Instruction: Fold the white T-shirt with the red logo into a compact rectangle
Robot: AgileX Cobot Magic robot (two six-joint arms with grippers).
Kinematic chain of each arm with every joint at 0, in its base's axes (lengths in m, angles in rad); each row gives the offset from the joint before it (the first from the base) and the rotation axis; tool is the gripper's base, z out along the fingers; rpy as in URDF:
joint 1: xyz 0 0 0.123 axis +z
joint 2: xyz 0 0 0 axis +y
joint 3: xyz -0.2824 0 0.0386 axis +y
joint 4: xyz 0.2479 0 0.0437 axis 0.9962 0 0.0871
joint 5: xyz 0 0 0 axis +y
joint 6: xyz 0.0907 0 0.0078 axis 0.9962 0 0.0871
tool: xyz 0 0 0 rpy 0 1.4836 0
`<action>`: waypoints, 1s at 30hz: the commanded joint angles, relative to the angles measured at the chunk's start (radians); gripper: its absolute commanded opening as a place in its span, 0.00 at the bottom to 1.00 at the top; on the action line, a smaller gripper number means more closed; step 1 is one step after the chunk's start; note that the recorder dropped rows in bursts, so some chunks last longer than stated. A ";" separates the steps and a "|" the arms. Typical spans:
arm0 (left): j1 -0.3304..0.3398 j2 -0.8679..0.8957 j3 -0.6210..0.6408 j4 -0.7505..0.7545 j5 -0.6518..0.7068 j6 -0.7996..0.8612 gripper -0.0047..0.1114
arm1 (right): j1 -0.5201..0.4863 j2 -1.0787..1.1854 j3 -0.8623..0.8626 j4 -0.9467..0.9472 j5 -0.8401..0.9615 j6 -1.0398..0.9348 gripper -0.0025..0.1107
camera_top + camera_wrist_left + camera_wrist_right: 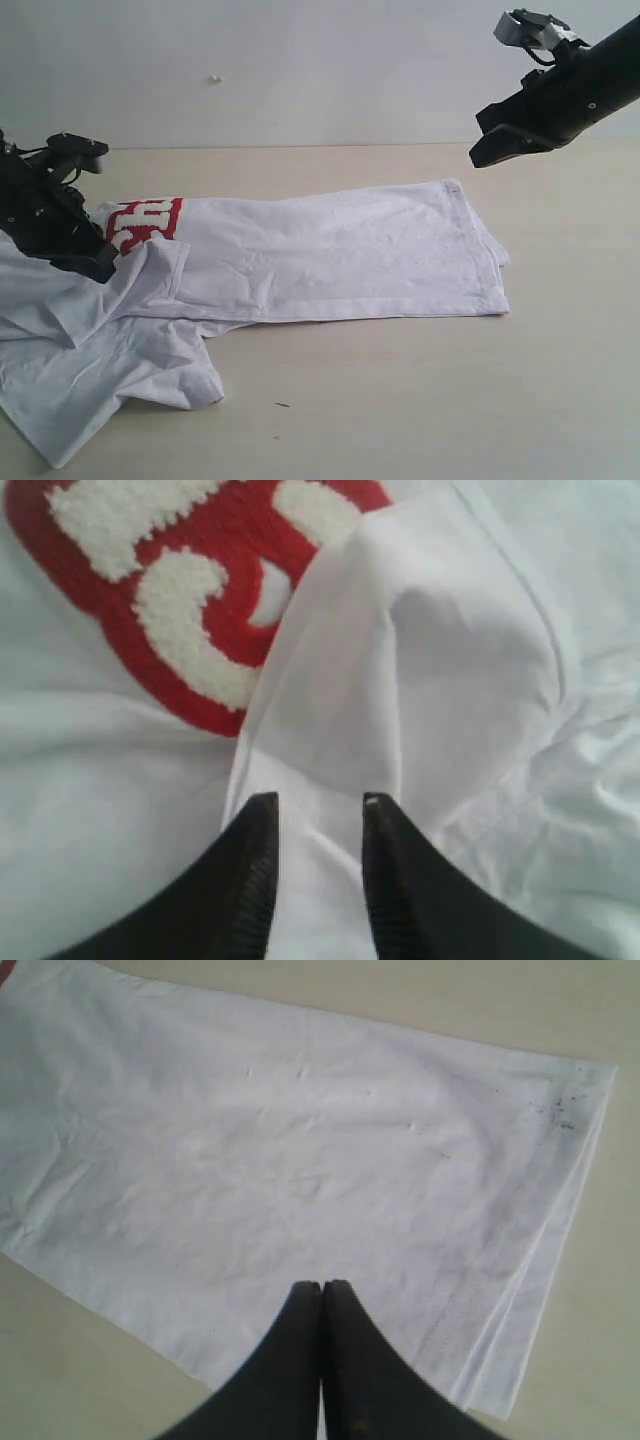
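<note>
The white T-shirt (330, 250) lies across the table, its body folded lengthwise into a long band and its left sleeve and shoulder spread loose toward the front left. Part of the red logo (145, 222) shows near the left end. My left gripper (100, 265) sits low on the cloth beside the logo (180, 590). A raised fold of white fabric (400, 680) runs between its fingers, and the gripper (320, 805) is partly open. My right gripper (485, 155) hangs shut and empty in the air above the shirt's hem end (560, 1160).
The beige table (420, 400) shows bare in front of and to the right of the shirt. A pale wall (300, 70) stands behind. A small dark speck (283, 405) lies on the table near the front.
</note>
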 commanded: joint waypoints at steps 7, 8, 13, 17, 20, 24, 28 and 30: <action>0.023 0.047 -0.003 0.116 0.006 -0.153 0.55 | 0.000 -0.001 -0.005 0.001 -0.009 -0.009 0.02; 0.023 0.047 -0.003 0.116 0.006 -0.153 0.55 | 0.000 -0.001 -0.005 0.001 -0.009 -0.009 0.02; 0.023 0.047 0.003 0.113 0.018 -0.153 0.55 | 0.000 -0.001 -0.005 0.001 -0.007 -0.009 0.02; 0.021 0.036 0.003 0.079 0.021 -0.135 0.55 | 0.000 -0.001 -0.005 0.001 -0.007 -0.009 0.02; 0.021 0.033 0.003 0.034 0.049 -0.100 0.55 | 0.000 -0.001 -0.005 0.001 -0.007 -0.009 0.02; 0.021 0.033 0.003 0.007 0.079 -0.075 0.55 | 0.000 -0.001 -0.005 0.001 -0.007 -0.009 0.02; 0.021 0.033 0.006 0.007 0.098 -0.075 0.55 | 0.000 -0.001 -0.005 0.001 -0.007 -0.009 0.02; 0.021 0.033 0.006 0.007 0.099 -0.075 0.55 | 0.000 -0.001 -0.005 0.001 -0.007 -0.009 0.02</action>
